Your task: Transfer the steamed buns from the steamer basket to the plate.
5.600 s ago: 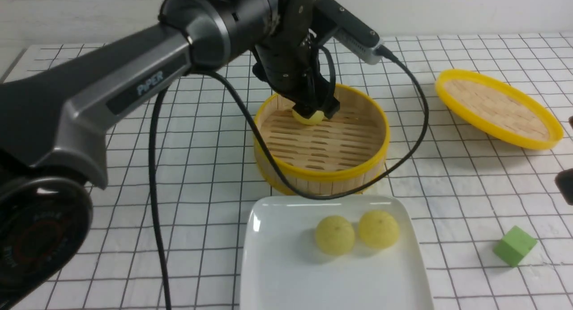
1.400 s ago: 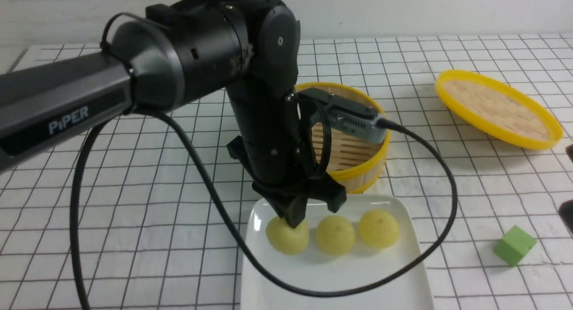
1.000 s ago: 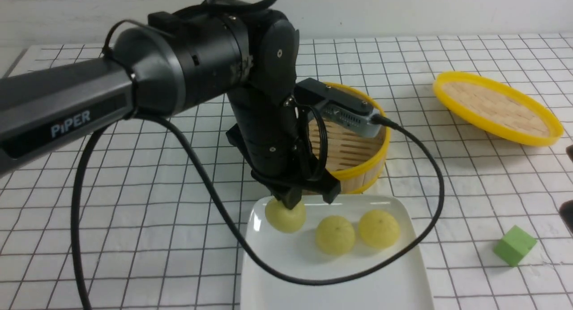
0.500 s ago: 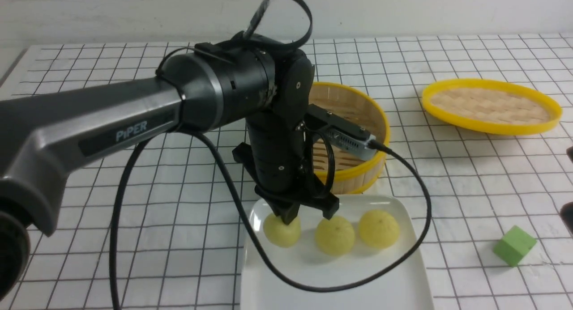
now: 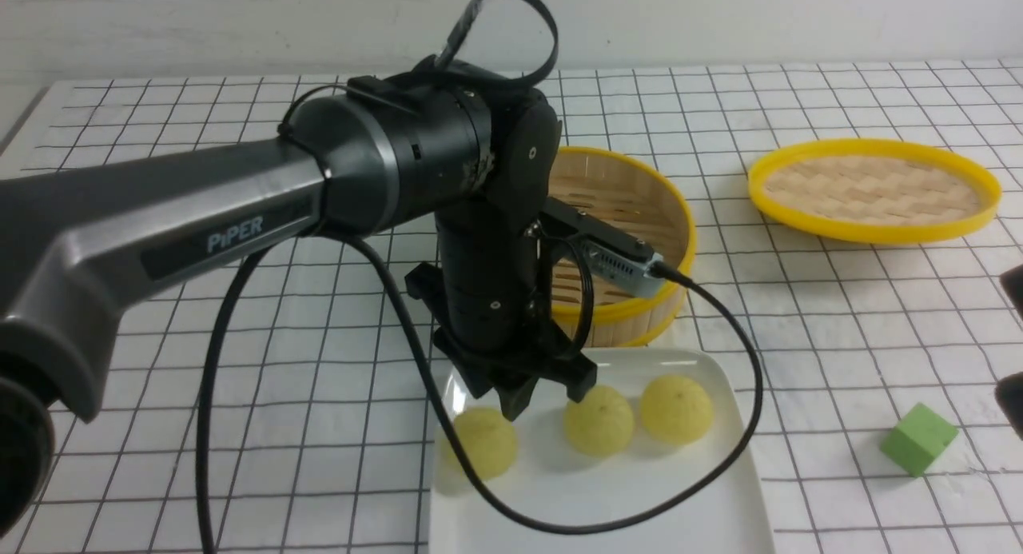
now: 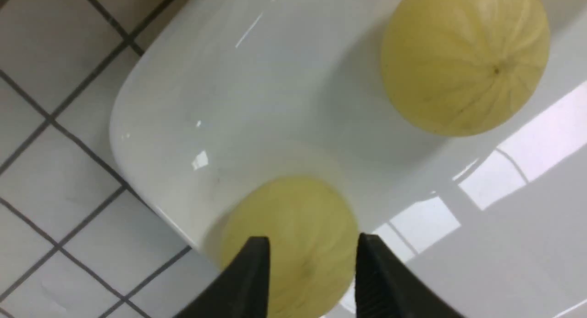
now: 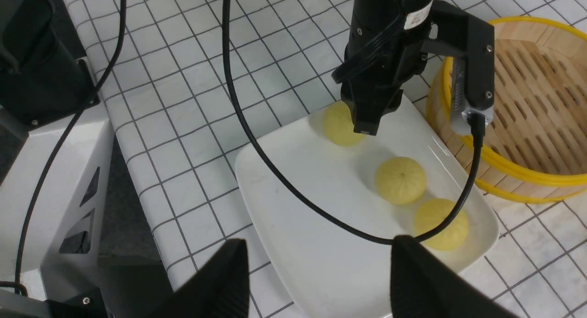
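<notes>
Left hand (image 5: 545, 402), jaws apart, hangs over the plate (image 5: 679, 498); right hand (image 7: 318, 241) gapes empty. Buns (image 5: 598, 420) look light, soft, roll-prone: pinch gently across the middle.

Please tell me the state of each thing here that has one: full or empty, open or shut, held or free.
steamer basket: uncovered, no bun seen inside
lid: off, lying apart from the basket
plate: holds three buns
steamed buns: all on the plate, none gripped
left gripper: open, just above the leftmost bun
right gripper: open, empty
green cube: lying free, untouched
</notes>
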`<state>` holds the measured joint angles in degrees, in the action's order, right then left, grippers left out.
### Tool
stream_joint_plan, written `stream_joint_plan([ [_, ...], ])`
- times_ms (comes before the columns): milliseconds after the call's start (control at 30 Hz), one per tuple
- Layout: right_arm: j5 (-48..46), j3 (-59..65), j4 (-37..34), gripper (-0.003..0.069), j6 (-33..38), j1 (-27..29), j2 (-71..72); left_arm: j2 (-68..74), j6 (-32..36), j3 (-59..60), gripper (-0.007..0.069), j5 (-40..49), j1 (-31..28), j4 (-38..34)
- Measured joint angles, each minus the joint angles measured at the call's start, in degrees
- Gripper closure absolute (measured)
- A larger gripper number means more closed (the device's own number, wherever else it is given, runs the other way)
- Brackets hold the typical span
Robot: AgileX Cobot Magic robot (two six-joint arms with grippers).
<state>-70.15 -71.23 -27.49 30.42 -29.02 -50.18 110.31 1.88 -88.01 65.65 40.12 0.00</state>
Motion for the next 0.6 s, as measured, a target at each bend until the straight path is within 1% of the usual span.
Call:
stream_joint_plan([
  [33, 0.00, 0.00, -0.06, 0.0237, 0.08, 0.00, 0.00, 0.00, -0.08, 0.00, 0.0281, -0.30, 0.00, 0.00],
  [100, 0.00, 0.00, -0.06, 0.0237, 0.12, 0.00, 0.00, 0.00, -0.13, -0.05, 0.0248, -0.76, 0.00, 0.00],
  [200, 0.00, 0.00, -0.06, 0.0238, 0.21, 0.00, 0.00, 0.00, -0.13, -0.44, 0.0231, -1.13, 0.00, 0.00],
  [333, 0.00, 0.00, -0.06, 0.0238, 0.20, 0.00, 0.00, -1.44, -1.27, -2.67, 0.0229, -1.02, 0.00, 0.86],
  [600, 0.97, 0.00, -0.06, 0.0238, 0.20, 0.00, 0.00, -9.15, -2.89, -11.67, 0.0229, -0.84, 0.00, 4.00],
])
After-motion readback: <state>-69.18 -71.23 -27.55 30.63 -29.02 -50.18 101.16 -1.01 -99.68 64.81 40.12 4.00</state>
